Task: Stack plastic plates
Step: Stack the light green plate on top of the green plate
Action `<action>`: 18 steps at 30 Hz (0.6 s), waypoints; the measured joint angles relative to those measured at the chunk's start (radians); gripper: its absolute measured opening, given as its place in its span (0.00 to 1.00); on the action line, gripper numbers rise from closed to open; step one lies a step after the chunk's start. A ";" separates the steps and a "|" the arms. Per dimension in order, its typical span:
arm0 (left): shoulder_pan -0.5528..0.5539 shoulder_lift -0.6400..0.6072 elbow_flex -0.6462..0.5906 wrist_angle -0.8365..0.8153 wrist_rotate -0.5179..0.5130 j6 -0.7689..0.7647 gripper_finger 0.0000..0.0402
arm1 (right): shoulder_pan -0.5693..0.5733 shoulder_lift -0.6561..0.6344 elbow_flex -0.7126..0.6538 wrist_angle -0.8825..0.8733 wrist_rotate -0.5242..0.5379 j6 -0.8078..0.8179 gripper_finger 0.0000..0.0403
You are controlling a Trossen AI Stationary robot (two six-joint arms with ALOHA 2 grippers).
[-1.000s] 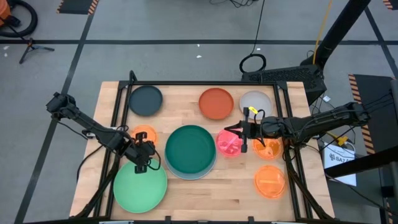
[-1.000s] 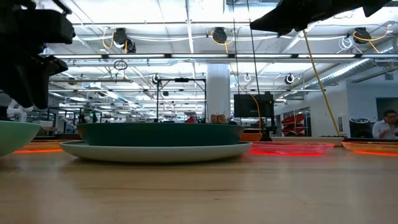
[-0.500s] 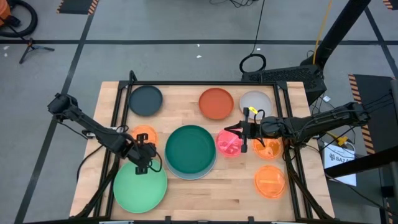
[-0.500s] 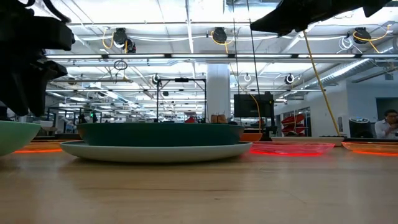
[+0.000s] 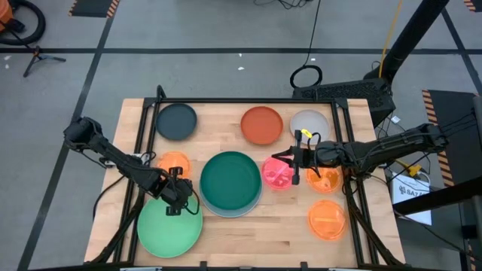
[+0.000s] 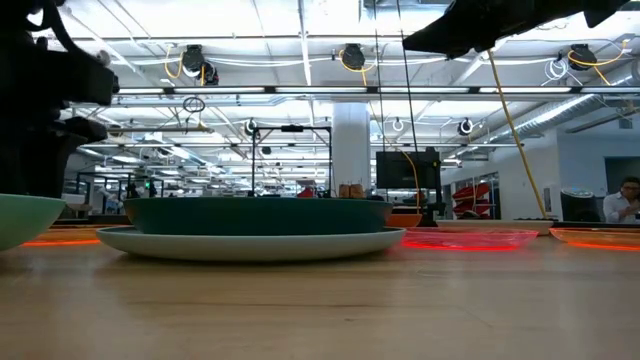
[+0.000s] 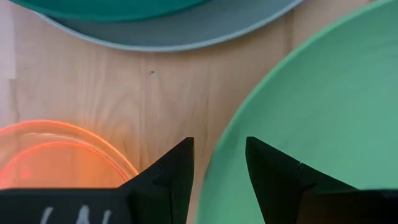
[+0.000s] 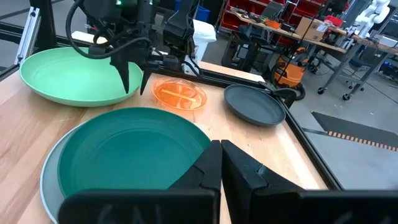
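Observation:
The large light green plate (image 5: 167, 229) lies flat at the near left of the table. My left gripper (image 5: 175, 205) points down, open, at that plate's far right rim (image 7: 217, 146). One finger (image 7: 177, 171) stands outside over the wood, the other (image 7: 267, 171) over the plate's inside. No touch shows. The dark teal plate (image 5: 230, 179) rests in the pale blue plate (image 6: 260, 242) at mid-table. My right gripper (image 5: 292, 164) hangs shut and level above the small pink plate (image 5: 277, 175), clear of it.
A dark grey plate (image 5: 176, 120), a red-orange plate (image 5: 261, 124) and a whitish plate (image 5: 309, 124) lie along the far edge. Small orange plates lie at left (image 5: 175, 163) and right (image 5: 325, 181), (image 5: 327, 218). A black frame rail (image 5: 143, 128) borders the table.
My left gripper has sunk toward the green plate's rim and shifted a little toward the table's near edge, staying open. The plates have not moved.

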 joint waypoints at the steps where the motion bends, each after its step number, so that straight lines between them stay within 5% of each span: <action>1: 0.000 0.005 0.000 0.001 0.006 0.001 0.38 | 0.000 0.000 0.000 0.000 0.000 0.000 0.00; 18: -0.030 0.017 0.000 0.033 0.024 0.007 0.36 | 0.000 0.000 0.000 0.000 0.000 0.000 0.00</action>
